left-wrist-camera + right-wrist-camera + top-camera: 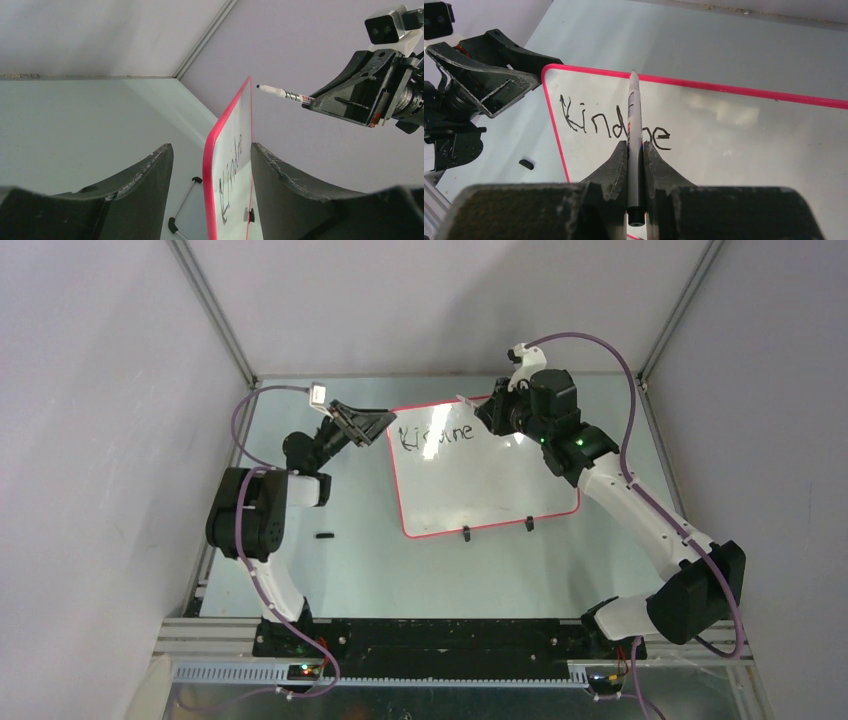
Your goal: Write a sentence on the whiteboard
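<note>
Letters (589,117) in black run along the top of the whiteboard (500,485) and read "Kindne". The board has a pink rim and sits far back on the pale table (380,575), with two small black feet (466,533) at its near edge. I cannot tell how much it leans.

The right gripper (636,145) is squeezed tight on a white marker (634,107) with a black tip. In the left wrist view, the tip hangs in the air by the top rim and does not touch the board. In the right wrist view, the marker lies across the writing and hides the part between the "d" and the last "n".

The left gripper (365,422) is at the top left corner of the board. Its two fingers stand fairly wide, one on each side of the pink edge. I see a gap on one side and cannot tell about the other.

A small black bit (323,535) lies on the table, left of the board. Purple cables (245,425) loop over both arms.
</note>
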